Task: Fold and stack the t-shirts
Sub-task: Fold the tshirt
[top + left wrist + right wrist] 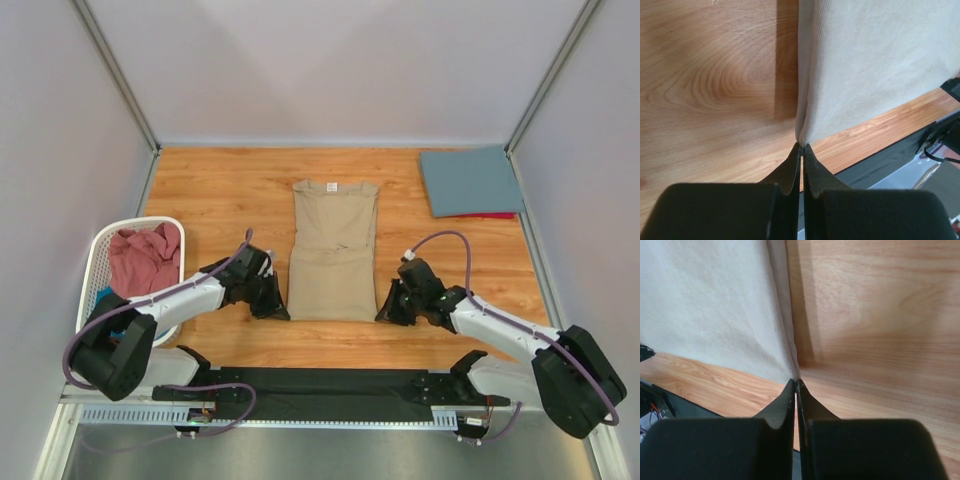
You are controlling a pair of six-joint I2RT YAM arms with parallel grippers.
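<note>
A tan t-shirt (333, 250) lies flat in the middle of the table, sleeves folded in, neck label at the far end. My left gripper (279, 311) is shut on its near left hem corner, and in the left wrist view the tan cloth (870, 65) is pinched at my fingertips (802, 146). My right gripper (385, 314) is shut on the near right hem corner; the right wrist view shows the cloth (705, 305) caught at the closed tips (797, 382). A folded slate blue t-shirt (470, 181) lies at the far right on top of a red one (490, 215).
A white slatted laundry basket (110, 240) at the left holds a dusty pink shirt (142, 258) and a bit of teal cloth (104, 296). Grey walls close in the table on three sides. A black rail (330, 385) runs along the near edge.
</note>
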